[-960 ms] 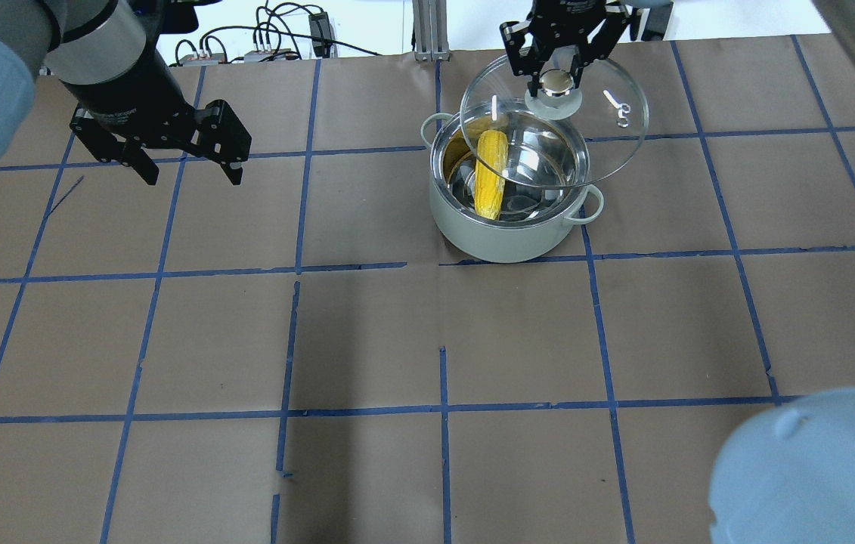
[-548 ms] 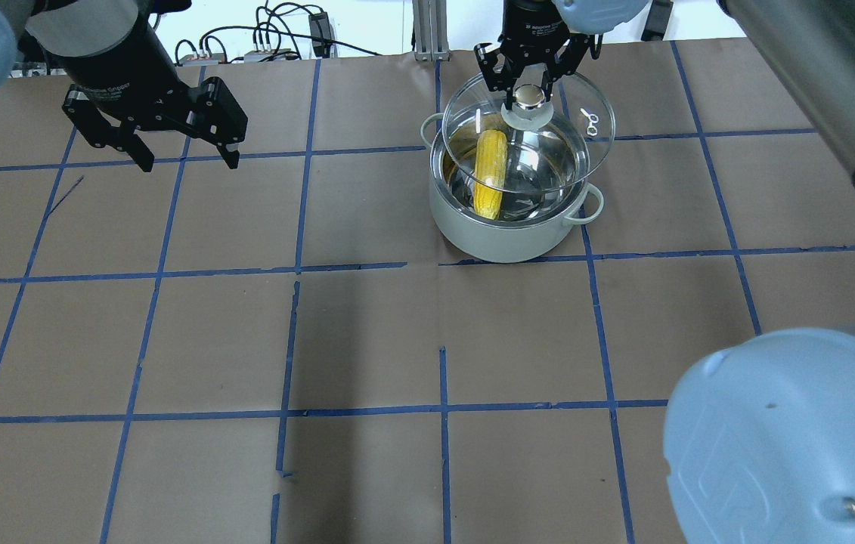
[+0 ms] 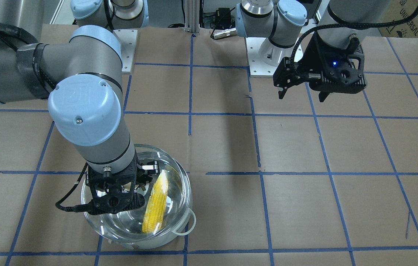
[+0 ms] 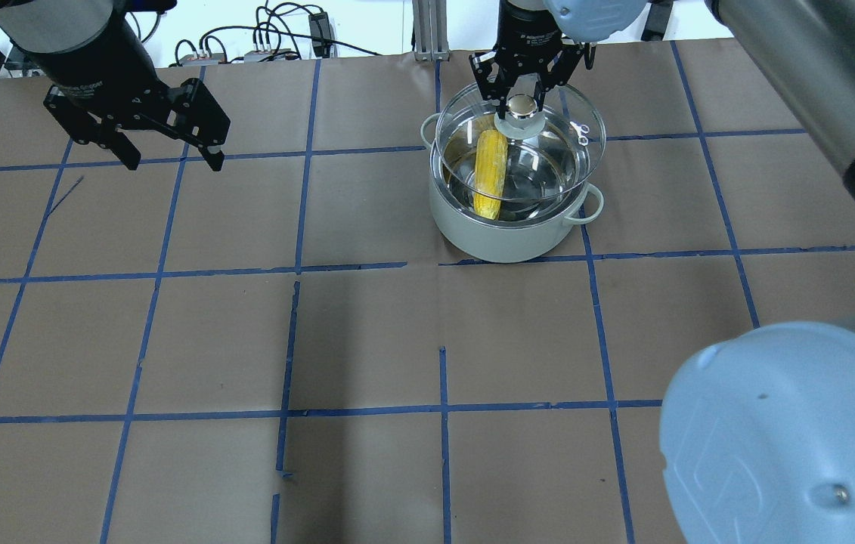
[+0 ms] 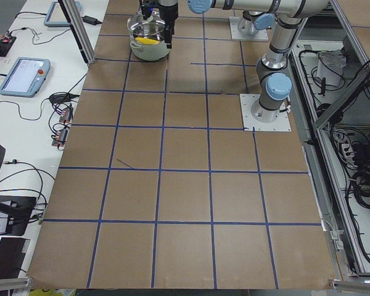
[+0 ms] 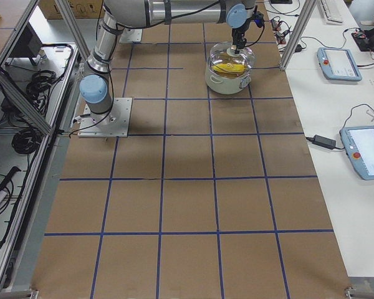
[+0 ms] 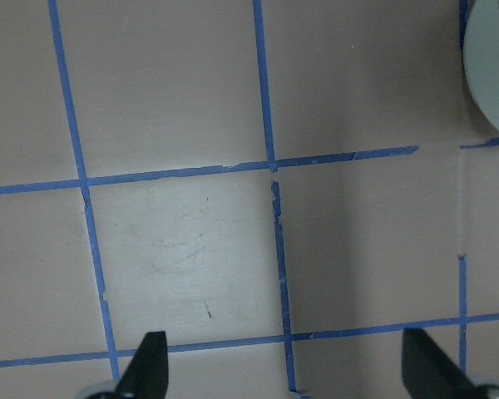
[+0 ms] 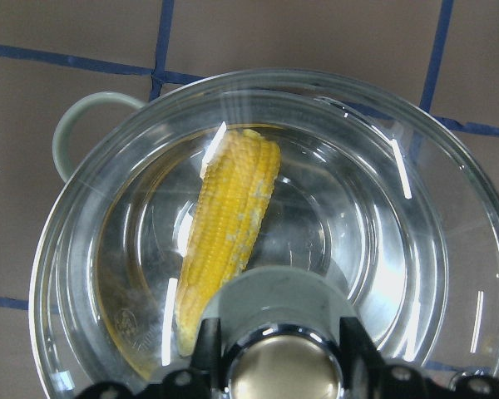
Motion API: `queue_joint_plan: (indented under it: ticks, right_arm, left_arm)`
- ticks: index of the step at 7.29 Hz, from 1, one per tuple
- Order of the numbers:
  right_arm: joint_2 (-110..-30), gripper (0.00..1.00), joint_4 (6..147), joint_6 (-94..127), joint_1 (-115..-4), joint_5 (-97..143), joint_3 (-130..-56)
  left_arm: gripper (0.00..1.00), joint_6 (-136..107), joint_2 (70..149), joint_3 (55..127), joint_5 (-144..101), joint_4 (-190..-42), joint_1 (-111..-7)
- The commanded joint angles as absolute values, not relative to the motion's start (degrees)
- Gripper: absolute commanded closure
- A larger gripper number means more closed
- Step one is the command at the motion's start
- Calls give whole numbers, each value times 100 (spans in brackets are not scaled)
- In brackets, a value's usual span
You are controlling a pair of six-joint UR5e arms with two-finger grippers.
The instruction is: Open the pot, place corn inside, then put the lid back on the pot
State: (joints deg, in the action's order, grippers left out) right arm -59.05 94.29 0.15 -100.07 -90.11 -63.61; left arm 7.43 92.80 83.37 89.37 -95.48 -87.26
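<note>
**Overhead:** I see the right gripper [image 4: 521,102] pinching the knob [image 4: 522,106] of the lid [image 4: 571,162]. The lid hangs over the pot [image 4: 503,238], slightly off-centre, with the corn [image 4: 490,174] inside beneath the glass. The left gripper [image 4: 171,162] is spread, well apart from the pot.

**Right wrist:** the corn lies below and ahead of the clamped knob.

**Left wrist:** spread fingers [image 7: 147,366] over the table [image 7: 191,249].
</note>
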Motion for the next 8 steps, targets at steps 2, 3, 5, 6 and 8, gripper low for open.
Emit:
queue_joint_plan:
  ticks: [2, 3, 5, 6, 8]
  right_arm:
    - [-5898, 68, 9466, -9, -9976, -8991, -6539]
    - [-5897, 68, 9466, -9, -9976, -9000, -6539]
    - [-5845, 68, 9466, -9, -9958, -9000, -6548]
    - [-5793, 68, 9466, 0, -9967, -9000, -6539]
    - [-5774, 68, 9466, 17, -9975, -8991, -6504]
  left_arm:
    - [0, 747, 9281, 8367, 8938, -9527, -8719]
    - [0, 738, 9307, 8367, 8938, -9519, -8719]
    - [0, 738, 9316, 8367, 8938, -9510, -8719]
    - [0, 738, 9325, 8367, 8938, -9501, -8719]
    - [0, 738, 9343, 8367, 8938, -9501, -8719]
